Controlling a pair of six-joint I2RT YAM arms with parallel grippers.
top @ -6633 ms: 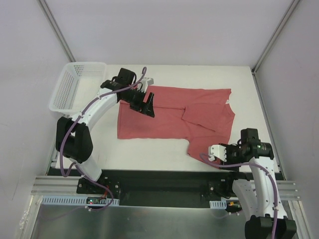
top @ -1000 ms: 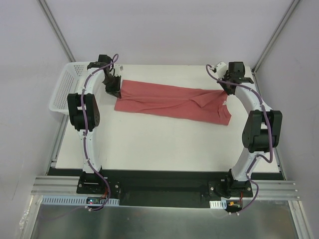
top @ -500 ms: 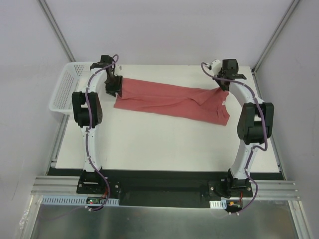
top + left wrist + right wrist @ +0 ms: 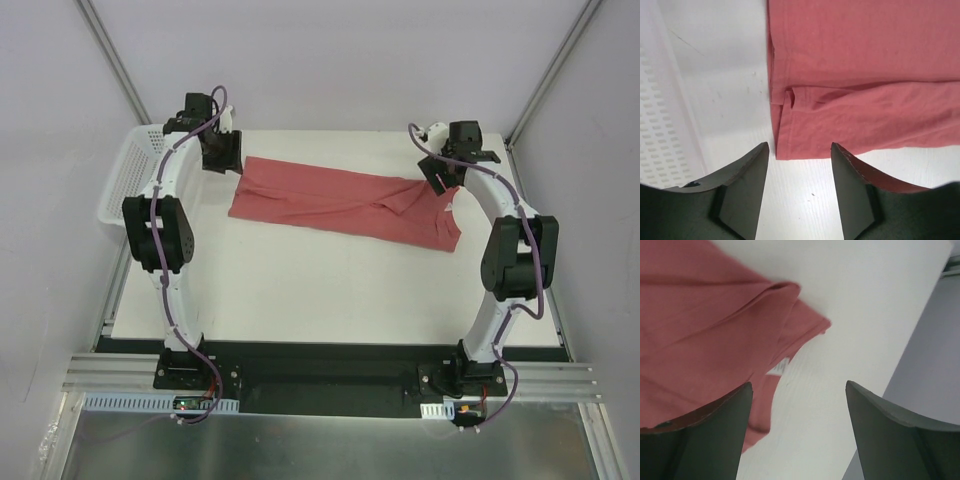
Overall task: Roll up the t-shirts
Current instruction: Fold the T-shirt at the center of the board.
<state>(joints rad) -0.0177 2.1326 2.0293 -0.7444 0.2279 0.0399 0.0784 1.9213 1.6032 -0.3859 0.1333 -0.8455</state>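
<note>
t-shirt (image 4: 340,203): salmon-red, folded into a long band, lying flat across the far part of the table (image 4: 330,290)
left gripper (image 4: 799,148): fingers half open, holding nothing, over the shirt's left end
basket (image 4: 128,185): white, just beside the left gripper
right gripper (image 4: 799,385): spread wide, empty, over the neck end
neck label (image 4: 780,369): white, showing
contact: both look clear of the cloth, hard to tell
</note>
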